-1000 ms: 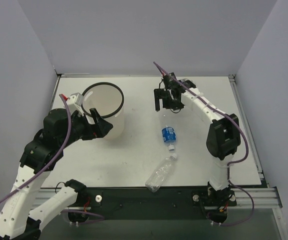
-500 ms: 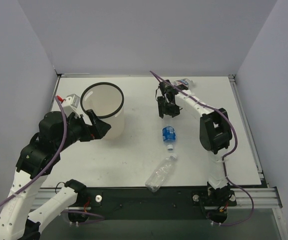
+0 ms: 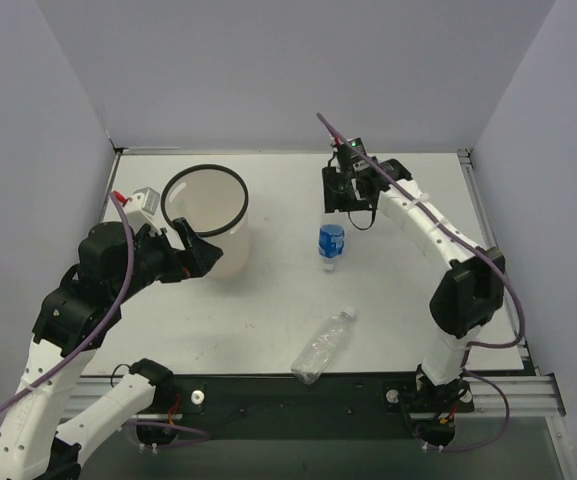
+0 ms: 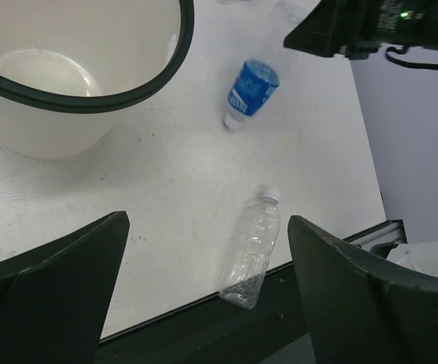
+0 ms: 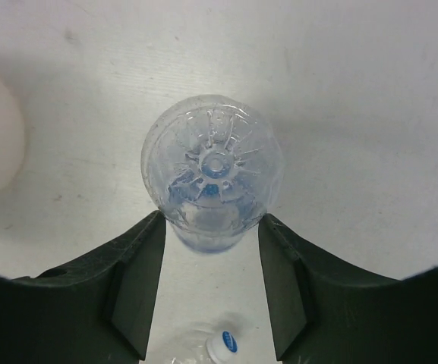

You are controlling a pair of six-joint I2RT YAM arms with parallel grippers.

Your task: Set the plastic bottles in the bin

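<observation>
Overhead, bin (image 3: 205,168): upright on the bench (image 3: 268,290), left of centre, black rim on top.
Overhead, left pincer (image 3: 193,245): at the bin's near side, level with its wall; whether it touches cannot be told.
Overhead, right pincer (image 3: 336,205): reached out over the middle of the bench, right of the bin, at the base end of the blue-label bottle (image 3: 332,241).
Overhead, blue-label bottle: tilted, white cap toward the near edge, apart from the bin.
Overhead, unlabelled bottle (image 3: 324,346): lying on its side near the front edge, cap pointing away and to the right, apart from the other bottle.
Left wrist, left pincer (image 4: 207,224): released, its fingers (image 4: 51,288) spread wide with nothing between them.
Left wrist, bin (image 4: 44,129): upper left, open mouth showing its pale floor.
Left wrist, blue-label bottle (image 4: 253,85): slanted, cap low by the bench (image 4: 165,189), clear base end rising toward the right pincer (image 4: 302,36) at top right.
Left wrist, unlabelled bottle (image 4: 250,256): flat on the bench near its front edge.
Right wrist, right pincer (image 5: 211,220): grasping the blue-label bottle (image 5: 212,171), one finger on each side of its clear base end, which faces the camera.
Right wrist, white cap (image 5: 222,345): at the bottom edge, between the fingers, with a blue mark; which bottle it belongs to cannot be told.
</observation>
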